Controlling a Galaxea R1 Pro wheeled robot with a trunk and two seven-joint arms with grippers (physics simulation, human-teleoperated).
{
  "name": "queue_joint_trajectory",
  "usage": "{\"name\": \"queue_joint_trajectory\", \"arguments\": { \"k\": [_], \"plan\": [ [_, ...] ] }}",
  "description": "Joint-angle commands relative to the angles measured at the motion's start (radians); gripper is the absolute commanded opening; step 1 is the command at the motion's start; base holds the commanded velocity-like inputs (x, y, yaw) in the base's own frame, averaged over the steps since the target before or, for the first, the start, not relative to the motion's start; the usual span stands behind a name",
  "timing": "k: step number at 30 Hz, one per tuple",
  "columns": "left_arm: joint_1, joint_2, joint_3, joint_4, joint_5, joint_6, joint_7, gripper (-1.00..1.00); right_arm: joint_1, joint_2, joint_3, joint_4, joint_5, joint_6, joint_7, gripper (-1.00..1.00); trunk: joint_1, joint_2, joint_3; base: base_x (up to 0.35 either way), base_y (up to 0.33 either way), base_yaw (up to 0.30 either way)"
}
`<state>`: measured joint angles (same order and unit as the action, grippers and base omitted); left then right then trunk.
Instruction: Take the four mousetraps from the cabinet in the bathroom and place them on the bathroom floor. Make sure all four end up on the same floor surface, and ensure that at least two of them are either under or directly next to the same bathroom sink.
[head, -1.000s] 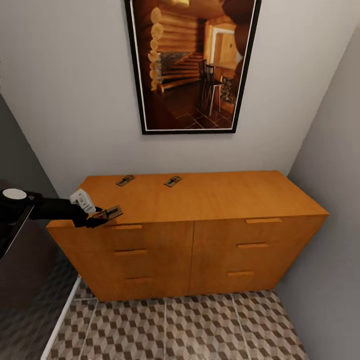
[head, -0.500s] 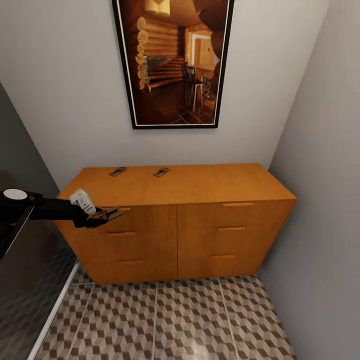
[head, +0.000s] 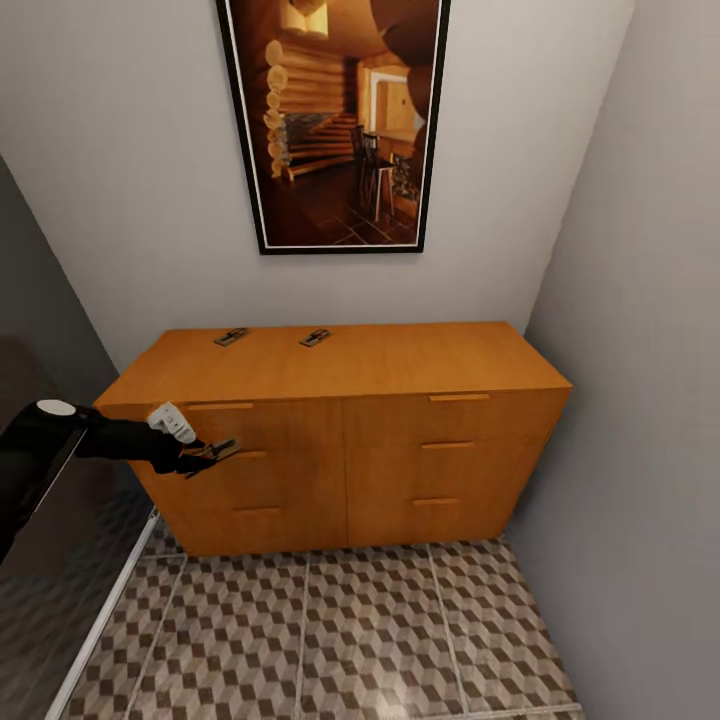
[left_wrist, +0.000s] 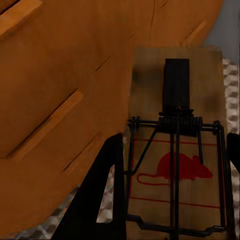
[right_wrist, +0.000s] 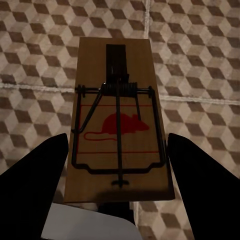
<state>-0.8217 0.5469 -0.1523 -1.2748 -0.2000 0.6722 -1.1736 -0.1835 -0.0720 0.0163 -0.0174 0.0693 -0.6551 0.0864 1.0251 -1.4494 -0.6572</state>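
The orange-brown cabinet (head: 340, 455) stands against the wall, with two mousetraps (head: 231, 337) (head: 315, 338) lying at the back left of its top. My left gripper (head: 205, 456) is in front of the upper left drawers, shut on a third mousetrap (head: 223, 449). The left wrist view has that mousetrap (left_wrist: 175, 165), with its red mouse mark, between the dark fingers (left_wrist: 102, 190), and the left gripper (left_wrist: 175, 140) close to the drawer fronts. My right gripper (right_wrist: 117, 140) is shut on another mousetrap (right_wrist: 120, 125) above the cube-patterned bathroom floor (right_wrist: 200, 60).
A framed picture (head: 335, 125) hangs above the cabinet. A grey wall (head: 640, 350) closes in the right side and a dark panel (head: 40, 330) the left. Cube-patterned floor (head: 360, 630) lies open in front of the cabinet.
The view has pulled back from the cabinet, which now looks smaller. My left gripper, still holding its mousetrap, has come off the cabinet's top edge and sits lower, before the drawer fronts.
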Motion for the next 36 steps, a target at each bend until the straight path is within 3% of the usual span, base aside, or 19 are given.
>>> {"name": "queue_joint_trajectory", "arguments": {
  "k": [1,5,7,10,11,16,18,23,25,29,33,36],
  "plan": [
    [0.000,-0.006,-0.001,0.048,-0.005,-0.019,-0.003,-1.00,-0.001,0.000,0.000,0.000,0.005,-0.004,-0.001,-1.00,0.000,-0.001,-0.001,-0.001,-0.001,0.000],
    [0.002,-0.043,-0.002,0.325,-0.004,-0.233,0.008,-1.00,-0.001,0.000,-0.003,-0.002,0.004,-0.004,-0.002,-1.00,0.000,-0.001,-0.001,0.000,0.000,0.000],
    [0.002,-0.062,-0.001,0.495,-0.004,-0.357,0.053,-1.00,-0.001,0.000,-0.004,-0.002,0.004,-0.004,-0.003,-1.00,0.000,-0.001,-0.001,0.000,0.000,0.000],
    [0.003,-0.089,-0.001,0.746,0.002,-0.523,0.199,-1.00,-0.001,0.000,-0.006,-0.003,0.005,-0.005,-0.003,-1.00,0.000,-0.001,-0.001,0.000,0.000,0.000],
    [0.003,-0.110,-0.001,0.872,0.004,-0.600,0.280,-1.00,-0.001,0.000,-0.007,-0.004,0.006,-0.005,-0.004,-1.00,0.000,-0.001,-0.001,0.000,0.000,0.000],
    [0.003,-0.187,0.000,1.251,0.006,-0.804,0.507,-1.00,-0.001,0.000,-0.007,-0.011,0.006,-0.005,-0.006,-1.00,0.000,-0.001,-0.001,0.000,0.000,0.000],
    [0.009,-0.226,0.000,1.319,0.009,-0.854,0.605,-1.00,-0.001,0.000,-0.007,-0.029,0.006,-0.004,-0.008,-1.00,0.000,-0.001,-0.001,0.000,0.000,0.000],
    [0.072,-0.306,0.002,1.347,0.022,-0.911,0.782,-1.00,-0.001,0.000,-0.007,-0.080,0.006,-0.002,-0.033,-1.00,0.000,-0.001,-0.001,0.000,0.000,0.000],
    [0.116,-0.353,0.003,1.351,0.048,-1.016,0.873,-1.00,-0.001,0.000,-0.007,-0.133,0.006,0.015,-0.083,-1.00,0.000,-0.001,-0.001,0.000,0.000,0.000],
    [0.178,-0.412,0.003,1.354,0.072,-1.201,0.970,-1.00,-0.001,-0.001,-0.007,-0.241,0.005,0.159,-0.117,-1.00,0.000,-0.001,-0.001,0.000,0.000,0.000],
    [0.229,-0.449,0.004,1.354,0.076,-1.250,1.044,-1.00,-0.001,0.000,-0.007,-0.334,0.005,0.239,-0.122,-1.00,0.000,-0.001,-0.001,0.000,0.000,0.000],
    [0.273,-0.487,0.004,1.355,0.077,-1.297,1.165,-1.00,-0.001,0.001,-0.007,-0.370,0.004,0.272,-0.125,-1.00,0.000,-0.001,-0.001,0.000,0.000,0.000]
  ]
}}
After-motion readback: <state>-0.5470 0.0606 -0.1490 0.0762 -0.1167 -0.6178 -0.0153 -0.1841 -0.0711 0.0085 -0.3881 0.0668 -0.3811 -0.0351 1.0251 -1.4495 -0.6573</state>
